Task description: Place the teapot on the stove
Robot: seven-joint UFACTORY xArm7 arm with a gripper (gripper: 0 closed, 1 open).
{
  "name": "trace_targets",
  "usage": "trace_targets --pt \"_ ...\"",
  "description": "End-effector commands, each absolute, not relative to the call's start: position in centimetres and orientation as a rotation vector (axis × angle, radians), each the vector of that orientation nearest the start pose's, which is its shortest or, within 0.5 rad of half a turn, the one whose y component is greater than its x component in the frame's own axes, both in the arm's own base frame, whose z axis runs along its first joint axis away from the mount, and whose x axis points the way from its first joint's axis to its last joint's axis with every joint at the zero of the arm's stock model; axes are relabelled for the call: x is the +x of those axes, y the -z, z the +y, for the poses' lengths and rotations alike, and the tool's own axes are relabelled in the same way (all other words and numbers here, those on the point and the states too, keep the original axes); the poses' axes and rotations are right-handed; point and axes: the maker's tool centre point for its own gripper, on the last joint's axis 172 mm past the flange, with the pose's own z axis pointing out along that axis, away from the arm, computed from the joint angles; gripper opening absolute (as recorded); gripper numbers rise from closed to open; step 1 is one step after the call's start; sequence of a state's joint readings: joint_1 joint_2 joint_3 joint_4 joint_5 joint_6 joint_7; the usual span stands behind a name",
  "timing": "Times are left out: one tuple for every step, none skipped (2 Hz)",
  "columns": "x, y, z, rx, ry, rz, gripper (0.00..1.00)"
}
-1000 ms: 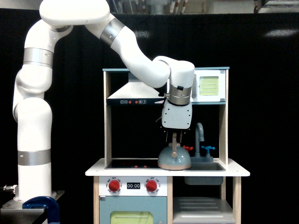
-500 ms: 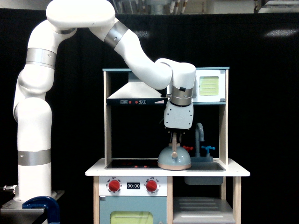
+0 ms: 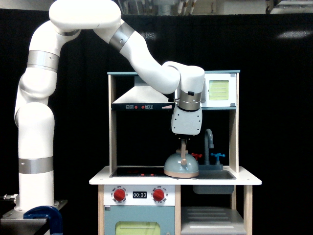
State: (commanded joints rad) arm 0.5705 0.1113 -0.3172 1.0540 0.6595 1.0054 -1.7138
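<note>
jaws grip the teapot (image 3: 181, 166) handle at the stove's (image 3: 137, 172) right edge.

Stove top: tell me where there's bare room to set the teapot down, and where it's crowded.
Free: the stove surface from the unit's left post to the teapot, red burner marks only. Crowded: the exterior view's right end, where the teapot, gripper, faucet and sink bunch together.
</note>
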Motion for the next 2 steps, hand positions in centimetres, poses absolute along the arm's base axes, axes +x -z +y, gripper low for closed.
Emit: trace_targets --pt "34.7 -19.3 23.3 2.457 -0.544 2.507 0.0" --pt "27.2 -16.9 25.0 2.457 -0.544 2.507 0.0"
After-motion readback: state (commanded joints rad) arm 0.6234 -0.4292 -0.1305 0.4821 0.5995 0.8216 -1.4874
